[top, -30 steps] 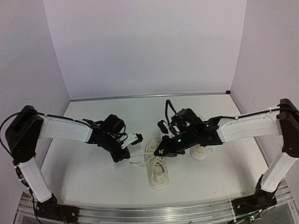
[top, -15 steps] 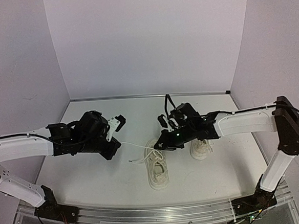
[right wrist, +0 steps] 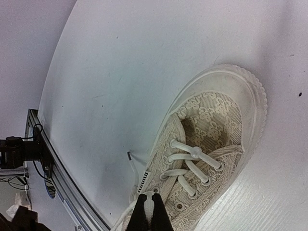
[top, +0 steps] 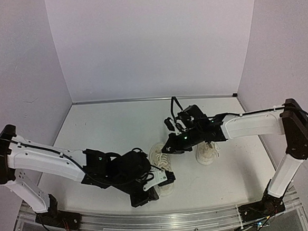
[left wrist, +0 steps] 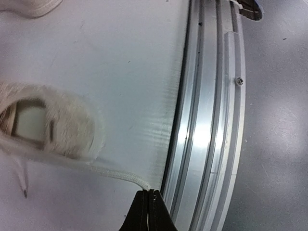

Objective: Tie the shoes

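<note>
Since half a second ago, the left arm has swung down toward the table's near edge. Its left gripper [left wrist: 147, 193] is clamped on a lace [left wrist: 115, 174] running from the central shoe [top: 160, 160], beside the aluminium rail [left wrist: 207, 120]. Over that shoe's top eyelets the right gripper [right wrist: 149, 198] is closed; whether it pinches lace cannot be told. The second shoe [top: 207, 155] stands just to the right.

Left arm stretches low across the table's near edge, right arm reaches inward; left gripper [left wrist: 148, 194] and right gripper [right wrist: 149, 198] pinched closed.
</note>
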{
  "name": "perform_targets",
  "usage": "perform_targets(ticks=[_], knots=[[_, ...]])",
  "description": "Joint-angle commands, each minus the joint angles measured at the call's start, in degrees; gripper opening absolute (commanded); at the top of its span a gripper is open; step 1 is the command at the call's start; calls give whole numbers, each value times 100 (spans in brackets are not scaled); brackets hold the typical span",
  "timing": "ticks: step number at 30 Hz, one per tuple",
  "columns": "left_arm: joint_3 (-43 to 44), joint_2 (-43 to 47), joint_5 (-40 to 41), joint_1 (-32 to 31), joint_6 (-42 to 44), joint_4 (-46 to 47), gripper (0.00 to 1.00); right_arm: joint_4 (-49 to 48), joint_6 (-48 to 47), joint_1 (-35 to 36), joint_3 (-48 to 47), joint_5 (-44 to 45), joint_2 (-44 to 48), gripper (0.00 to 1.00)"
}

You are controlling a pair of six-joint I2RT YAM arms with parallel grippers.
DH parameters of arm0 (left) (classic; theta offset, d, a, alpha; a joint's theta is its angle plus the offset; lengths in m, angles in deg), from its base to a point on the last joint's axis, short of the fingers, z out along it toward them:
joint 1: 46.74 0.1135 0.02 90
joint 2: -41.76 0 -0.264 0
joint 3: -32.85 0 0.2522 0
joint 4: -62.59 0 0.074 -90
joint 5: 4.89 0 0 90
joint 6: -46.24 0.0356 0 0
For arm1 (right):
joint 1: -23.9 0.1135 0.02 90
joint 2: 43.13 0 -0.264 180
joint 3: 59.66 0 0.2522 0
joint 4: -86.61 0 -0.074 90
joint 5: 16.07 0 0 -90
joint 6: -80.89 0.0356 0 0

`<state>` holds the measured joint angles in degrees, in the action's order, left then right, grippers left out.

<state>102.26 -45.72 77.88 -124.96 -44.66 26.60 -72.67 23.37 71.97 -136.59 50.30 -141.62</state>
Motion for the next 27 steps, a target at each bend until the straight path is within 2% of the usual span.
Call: perform_targets(ticks=[1,4,10,15,21,23,27], knots=[[837,-690,-1036,-3,1054,1056,0,-10,-326,-69,-122,-117,124,0],[1260,-1111,-1057,1,1565,1436,0,-14,-420,-96,-93,-192,175,0],[2222,-1856,-1003,102,2391,1471,0,-27,-577,-114,-135,-397,162,0],[2220,-1970,-1002,454,2792,2006,0,-36,-651,-160,-167,-538,120,0],[2360,-2239,-717,623,3261,2025,1,-53,-699,-215,-204,-646,52,0],[2352,-2356,-500,626,3316,2168,4,-63,-699,-234,-212,-674,24,0],[2362,-2494,-281,634,3347,2196,17,-72,-702,-258,-232,-713,-14,0]])
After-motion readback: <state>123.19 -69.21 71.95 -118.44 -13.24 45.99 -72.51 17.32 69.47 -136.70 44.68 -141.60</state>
